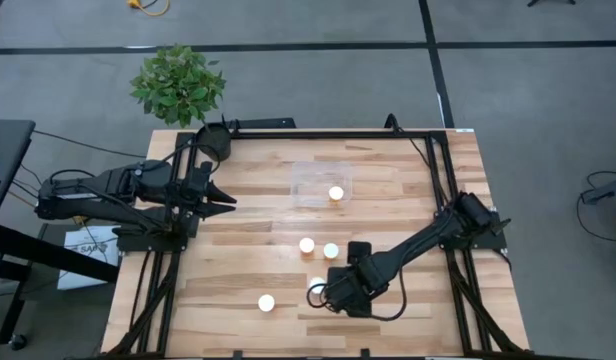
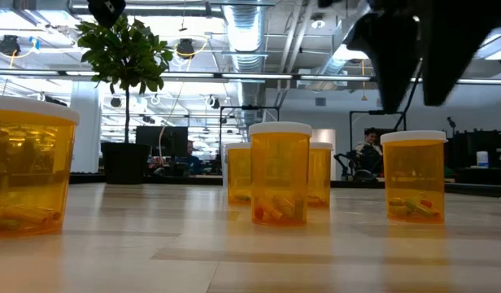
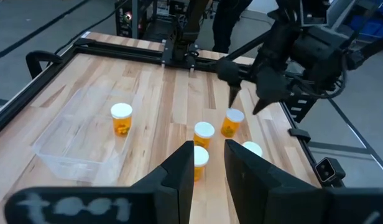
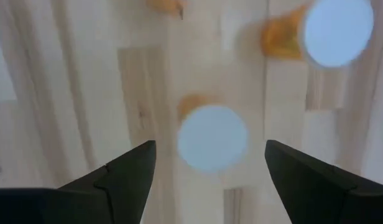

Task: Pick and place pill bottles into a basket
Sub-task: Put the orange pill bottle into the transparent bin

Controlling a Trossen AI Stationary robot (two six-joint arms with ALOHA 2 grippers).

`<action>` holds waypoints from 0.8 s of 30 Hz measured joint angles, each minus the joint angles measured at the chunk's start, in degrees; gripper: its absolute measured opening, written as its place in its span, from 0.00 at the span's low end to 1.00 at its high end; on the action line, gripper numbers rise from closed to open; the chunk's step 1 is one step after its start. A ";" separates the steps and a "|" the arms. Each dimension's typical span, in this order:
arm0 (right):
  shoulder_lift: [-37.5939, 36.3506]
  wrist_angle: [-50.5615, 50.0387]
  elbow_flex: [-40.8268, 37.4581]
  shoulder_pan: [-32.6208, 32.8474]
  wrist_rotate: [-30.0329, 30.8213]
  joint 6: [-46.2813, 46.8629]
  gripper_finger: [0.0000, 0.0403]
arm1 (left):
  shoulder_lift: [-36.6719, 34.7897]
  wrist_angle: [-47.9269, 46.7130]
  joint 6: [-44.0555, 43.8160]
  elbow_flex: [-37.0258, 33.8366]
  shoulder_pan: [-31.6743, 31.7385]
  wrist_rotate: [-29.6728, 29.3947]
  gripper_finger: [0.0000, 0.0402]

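One pill bottle stands upright in the clear basket at the table's far middle. Several more bottles stand on the wood: two side by side, one near the front, and one under my right gripper. My right gripper hangs open above that bottle, pointing down. Its white cap shows between the spread fingers, which do not touch it. My left gripper is nearly closed and empty at the table's left, level, pointing toward the bottles.
A dark pot with a green plant stands at the far left corner. Black frame rails run along the table's edges. Bare wood lies left of the bottles and along the table's right half.
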 joint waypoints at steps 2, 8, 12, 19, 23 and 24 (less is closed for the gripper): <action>0.37 0.04 0.20 0.00 0.13 0.00 0.74 | -0.01 0.00 -0.04 0.00 0.00 0.14 0.19; 0.38 -0.57 0.10 -0.02 0.40 0.89 0.74 | -0.02 0.00 -0.11 0.00 0.00 0.35 0.19; 0.38 -0.97 0.10 -0.02 0.42 1.07 0.74 | -0.01 0.00 -0.11 0.00 0.00 0.39 0.19; 0.38 -0.87 0.10 -0.02 0.55 3.54 0.74 | 0.00 0.00 -0.11 0.00 0.00 0.48 0.19; 0.38 -0.96 0.10 -0.02 1.18 4.74 0.74 | 0.00 0.00 -0.11 0.00 0.00 0.48 0.19; 0.38 -1.00 0.10 -0.02 1.33 4.95 0.74 | 0.00 0.00 -0.11 0.00 0.00 0.48 0.19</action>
